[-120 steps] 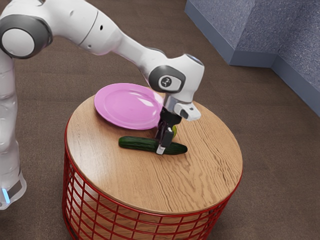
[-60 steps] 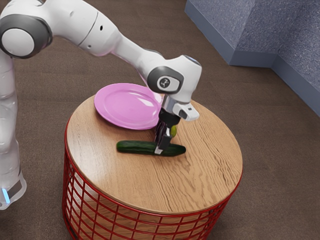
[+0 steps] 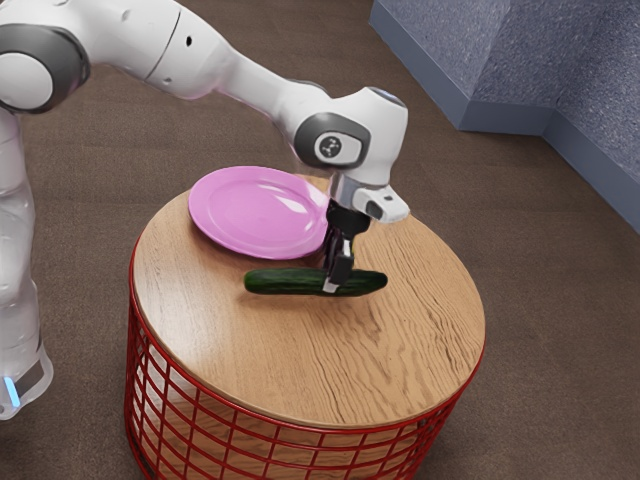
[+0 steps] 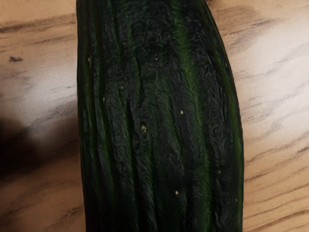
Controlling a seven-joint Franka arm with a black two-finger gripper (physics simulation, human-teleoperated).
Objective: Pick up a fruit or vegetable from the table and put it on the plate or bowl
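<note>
Green cucumber (image 3: 290,282) grasped; plate (image 3: 250,210) bare.

Exterior view: gripper (image 3: 335,280) stands upright over the wooden table (image 3: 400,340), its fingers (image 3: 338,265) pinching the cucumber from two sides, nearer the end toward the exterior view's right. The cucumber lies level, just beside the pink plate's near rim; whether it has cleared the wood cannot be told. Wrist view: the cucumber (image 4: 154,125) sits directly under the hand, with wood grain on both sides and a dark shadow beside it. Assessment: the grasp looks done; lift, carry to the plate and release remain.
</note>
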